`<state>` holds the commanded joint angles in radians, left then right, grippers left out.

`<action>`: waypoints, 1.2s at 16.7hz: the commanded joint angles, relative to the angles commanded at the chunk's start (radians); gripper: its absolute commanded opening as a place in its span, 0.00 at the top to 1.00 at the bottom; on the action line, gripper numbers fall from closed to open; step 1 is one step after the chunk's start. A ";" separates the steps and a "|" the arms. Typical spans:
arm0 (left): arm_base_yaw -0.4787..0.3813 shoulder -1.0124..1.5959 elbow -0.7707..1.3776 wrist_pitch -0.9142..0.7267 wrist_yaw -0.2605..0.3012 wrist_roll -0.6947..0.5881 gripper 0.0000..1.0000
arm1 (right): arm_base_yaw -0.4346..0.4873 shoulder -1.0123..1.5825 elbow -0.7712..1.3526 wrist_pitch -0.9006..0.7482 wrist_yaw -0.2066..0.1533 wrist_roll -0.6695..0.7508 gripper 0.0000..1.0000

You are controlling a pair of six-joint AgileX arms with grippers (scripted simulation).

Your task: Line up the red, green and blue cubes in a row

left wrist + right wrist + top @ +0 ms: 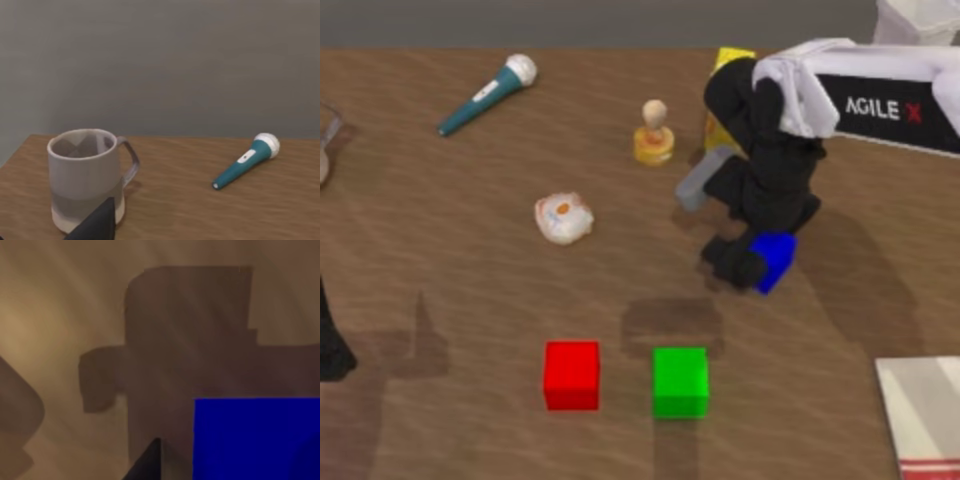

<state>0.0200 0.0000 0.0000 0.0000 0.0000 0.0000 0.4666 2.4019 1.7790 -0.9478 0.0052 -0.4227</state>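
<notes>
The red cube (pixel 571 374) and the green cube (pixel 680 381) sit side by side near the table's front, a small gap between them. My right gripper (pixel 757 262) hangs above the table behind and to the right of the green cube, shut on the blue cube (pixel 775 257), which is lifted off the wood. Seen from the right wrist, the blue cube (pixel 255 437) fills one corner beside a dark fingertip (pixel 150 462), with their shadow on the table below. My left gripper (pixel 332 350) is parked at the left edge, open, with one fingertip (pixel 95 225) showing.
A teal microphone (pixel 488 94) lies at the back left, near a grey mug (pixel 85 180). A wooden stamp on a yellow base (pixel 654 133) and a white rounded object (pixel 563 218) stand mid-table. The yellow carton (pixel 725 100) is behind my right arm. A white-and-red pad (pixel 920 420) lies front right.
</notes>
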 joint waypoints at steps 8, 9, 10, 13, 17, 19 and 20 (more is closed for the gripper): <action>0.000 0.000 0.000 0.000 0.000 0.000 0.00 | 0.000 0.000 0.000 0.000 0.000 0.000 1.00; 0.000 0.000 0.000 0.000 0.000 0.000 0.00 | 0.000 0.000 0.000 0.000 0.000 0.000 1.00; 0.000 0.000 0.000 0.000 0.000 0.000 0.00 | 0.000 0.000 0.000 0.000 0.000 0.000 1.00; 0.000 0.000 0.000 0.000 0.000 0.000 0.00 | 0.003 -0.026 0.004 -0.010 -0.009 0.007 1.00; 0.000 0.000 0.000 0.000 0.000 0.000 0.00 | 0.009 -0.045 0.059 -0.086 -0.010 0.003 1.00; 0.000 0.000 0.000 0.000 0.000 0.000 0.00 | 0.011 -0.067 0.107 -0.165 -0.010 0.003 1.00; 0.000 0.000 0.000 0.000 0.000 0.000 0.00 | 0.011 -0.078 0.130 -0.199 -0.010 0.004 1.00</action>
<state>0.0200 0.0000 0.0000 0.0000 0.0000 0.0000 0.4778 2.3243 1.9087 -1.1470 -0.0048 -0.4189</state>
